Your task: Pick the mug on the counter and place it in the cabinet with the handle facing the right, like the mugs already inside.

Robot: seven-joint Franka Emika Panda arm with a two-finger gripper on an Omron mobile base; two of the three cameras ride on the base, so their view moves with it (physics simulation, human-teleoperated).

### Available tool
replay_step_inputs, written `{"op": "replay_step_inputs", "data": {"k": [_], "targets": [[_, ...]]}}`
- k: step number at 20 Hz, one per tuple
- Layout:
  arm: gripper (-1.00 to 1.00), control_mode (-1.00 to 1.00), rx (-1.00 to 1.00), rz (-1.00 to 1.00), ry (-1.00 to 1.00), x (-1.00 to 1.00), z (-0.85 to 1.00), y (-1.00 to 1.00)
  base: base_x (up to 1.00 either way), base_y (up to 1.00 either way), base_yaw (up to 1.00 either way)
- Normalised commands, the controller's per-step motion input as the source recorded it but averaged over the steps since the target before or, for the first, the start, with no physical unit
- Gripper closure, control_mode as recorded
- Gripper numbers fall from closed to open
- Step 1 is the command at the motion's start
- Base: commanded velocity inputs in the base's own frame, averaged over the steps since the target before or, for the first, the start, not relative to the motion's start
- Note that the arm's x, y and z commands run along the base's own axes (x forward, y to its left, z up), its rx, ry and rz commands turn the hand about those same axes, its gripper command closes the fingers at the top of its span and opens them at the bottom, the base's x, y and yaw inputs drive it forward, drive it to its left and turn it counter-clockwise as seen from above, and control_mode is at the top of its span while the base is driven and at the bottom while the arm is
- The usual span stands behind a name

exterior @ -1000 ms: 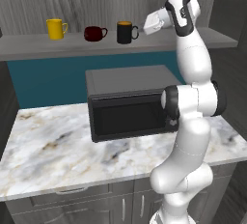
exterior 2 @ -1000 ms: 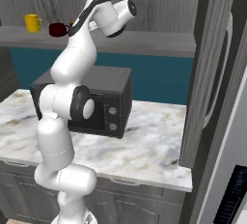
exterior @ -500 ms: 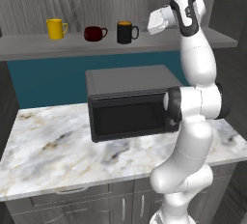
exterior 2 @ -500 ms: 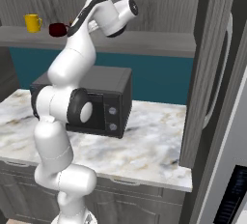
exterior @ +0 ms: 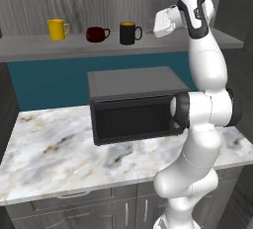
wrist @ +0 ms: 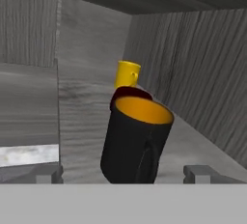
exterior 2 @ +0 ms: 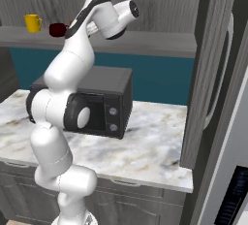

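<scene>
— Where's your mug?
— On the cabinet shelf, right end of the row, handle pointing right (matching the others).
— And your tool?
— Spread wide, just right of it, holding nothing.

- Cabinet: three cups stand in a row, yellow mug, dark red cup, black mug; narrow gaps between them.
- Shelf board right of the black mug is bare; the gripper occupies the space just beside its handle.
- Microwave blocks the counter centre; marble left of it is free.
</scene>
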Motion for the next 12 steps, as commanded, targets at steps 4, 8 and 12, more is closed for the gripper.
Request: {"op": "replay_step_inputs", "data": {"k": [4, 8, 12], "targets": [[-1.0, -1.0, 0.0, 0.0, -0.04, -0.25, 0.0, 0.0, 0.0, 0.0, 0.0], [-1.0, -1.0, 0.0, 0.0, -0.02, -0.24, 0.0, 0.0, 0.0, 0.0, 0.0], [-1.0, -1.0, 0.0, 0.0, -0.03, -0.34, 0.0, 0.0, 0.0, 0.0, 0.0]]}}
